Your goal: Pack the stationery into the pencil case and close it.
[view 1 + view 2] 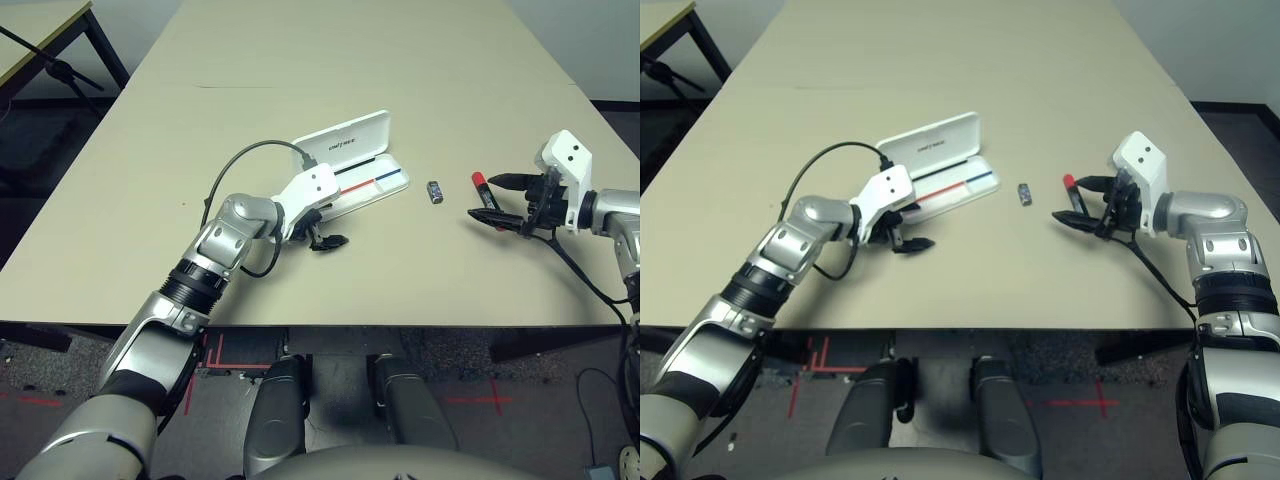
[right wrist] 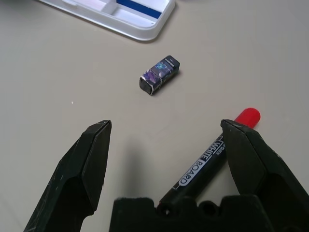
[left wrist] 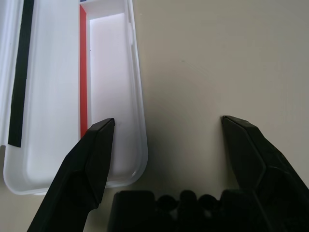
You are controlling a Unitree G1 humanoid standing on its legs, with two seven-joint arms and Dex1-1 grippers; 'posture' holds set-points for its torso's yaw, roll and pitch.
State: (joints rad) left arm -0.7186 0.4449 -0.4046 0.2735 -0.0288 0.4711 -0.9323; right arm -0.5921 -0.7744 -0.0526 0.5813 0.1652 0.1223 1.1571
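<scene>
From the head views, one pencil case (image 1: 352, 160) lies open at the table's (image 1: 300, 60) middle, one small block (image 1: 434, 191) just right of it, one marker (image 1: 484, 195) further right. No highlighter is visible.

In the left wrist view, the left gripper (image 3: 166, 128) has its fingers wide, one over the near-left end of the case tray. The case looks light, stiff and slippery.

In the right wrist view, the right gripper (image 2: 166, 130) has its fingers wide around the marker's black barrel. It likely rolls; mid-barrel seems the best hold. The block looks light and fiddly.
</scene>
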